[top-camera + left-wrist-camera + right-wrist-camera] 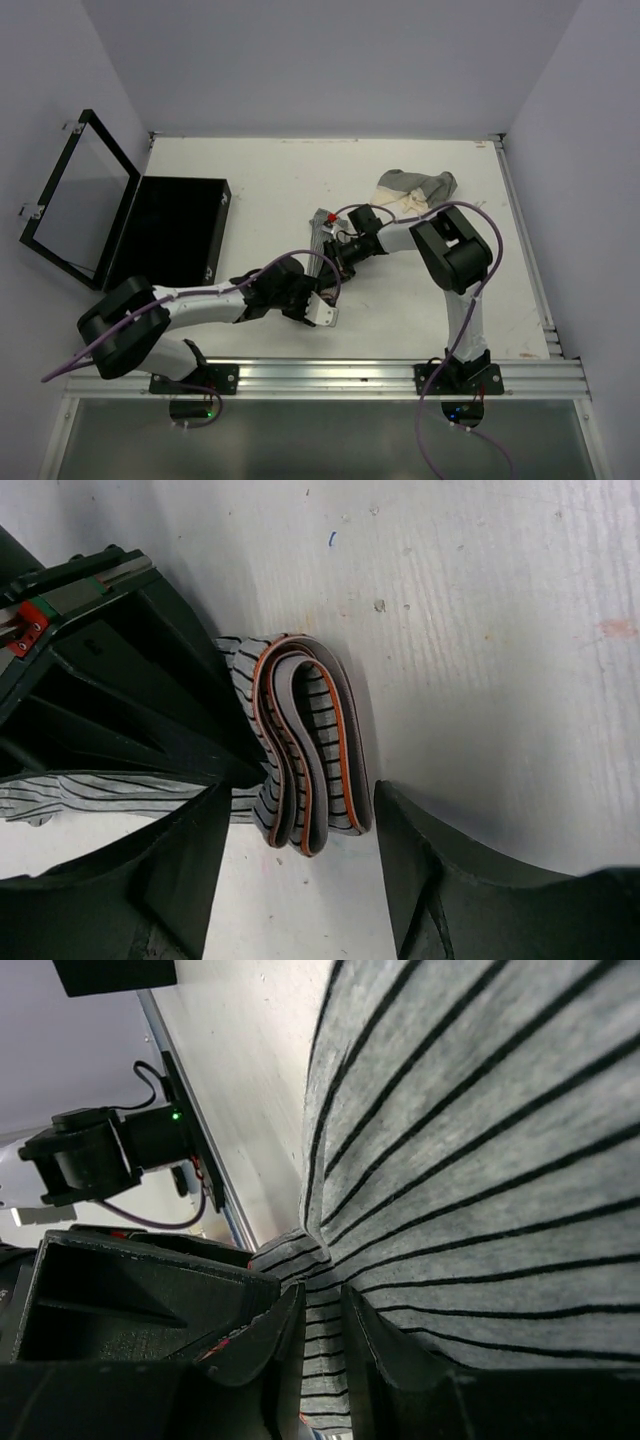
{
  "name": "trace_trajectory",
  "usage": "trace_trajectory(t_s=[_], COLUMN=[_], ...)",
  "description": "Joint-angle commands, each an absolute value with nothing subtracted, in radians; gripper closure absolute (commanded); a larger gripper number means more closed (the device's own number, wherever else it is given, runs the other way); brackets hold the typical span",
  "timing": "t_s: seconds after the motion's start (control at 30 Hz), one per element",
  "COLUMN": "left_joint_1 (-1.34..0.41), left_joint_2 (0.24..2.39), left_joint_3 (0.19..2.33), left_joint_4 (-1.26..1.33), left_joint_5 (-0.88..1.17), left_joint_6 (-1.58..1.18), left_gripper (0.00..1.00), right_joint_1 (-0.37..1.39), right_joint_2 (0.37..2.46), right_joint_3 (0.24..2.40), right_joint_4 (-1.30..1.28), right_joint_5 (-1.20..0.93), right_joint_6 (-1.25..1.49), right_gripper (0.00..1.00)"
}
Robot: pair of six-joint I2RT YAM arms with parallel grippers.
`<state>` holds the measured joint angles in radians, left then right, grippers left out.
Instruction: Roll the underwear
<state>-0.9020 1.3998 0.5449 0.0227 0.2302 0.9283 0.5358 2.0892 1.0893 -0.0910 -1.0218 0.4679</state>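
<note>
Your left tool (300,810) stands open astride the striped underwear (310,730) — its folded loops run lengthwise between the fingers (450,880) — while your right tool (322,1305) is clamped on its flat tail.

No legible text, label or number anywhere.
</note>
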Motion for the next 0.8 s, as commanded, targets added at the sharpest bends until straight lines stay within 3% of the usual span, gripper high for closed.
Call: trace_trajectory(t_s=[0.0, 0.1, 0.23, 0.4, 0.5, 0.53, 0.63, 0.77], left_joint_1=[-0.910, -0.910, -0.913, -0.913, -0.913, -0.913, -0.911, -0.902], left_joint_2=[1.436, 1.456, 1.506, 1.539, 1.563, 1.580, 1.611, 1.653], left_joint_3=[0.538, 0.537, 0.590, 0.661, 0.701, 0.725, 0.777, 0.856], left_joint_4=[0.091, 0.094, 0.017, -0.147, -0.214, -0.234, -0.313, -0.414], left_joint_5=[0.199, 0.201, 0.193, 0.250, 0.288, 0.299, 0.344, 0.408], left_joint_6=[0.956, 0.963, 0.963, 0.924, 0.891, 0.872, 0.827, 0.767], left_gripper=[0.37, 0.48, 0.77, 0.99, 1.00, 1.00, 1.00, 1.00], right_joint_1=[0.538, 0.538, 0.534, 0.477, 0.424, 0.410, 0.342, 0.244], right_joint_2=[2.137, 2.146, 2.138, 2.085, 2.022, 2.010, 1.948, 1.858], right_joint_3=[1.106, 1.108, 1.103, 1.141, 1.211, 1.236, 1.348, 1.439], right_joint_4=[-0.129, -0.135, -0.127, -0.078, -0.066, -0.087, -0.194, -0.319], right_joint_5=[-0.968, -0.977, -0.982, -0.983, -0.979, -0.974, -0.937, -0.876], right_joint_6=[0.431, 0.428, 0.429, 0.474, 0.476, 0.465, 0.356, 0.207], right_gripper=[0.75, 0.77, 0.78, 0.74, 0.62, 0.52, 0.39, 0.29])
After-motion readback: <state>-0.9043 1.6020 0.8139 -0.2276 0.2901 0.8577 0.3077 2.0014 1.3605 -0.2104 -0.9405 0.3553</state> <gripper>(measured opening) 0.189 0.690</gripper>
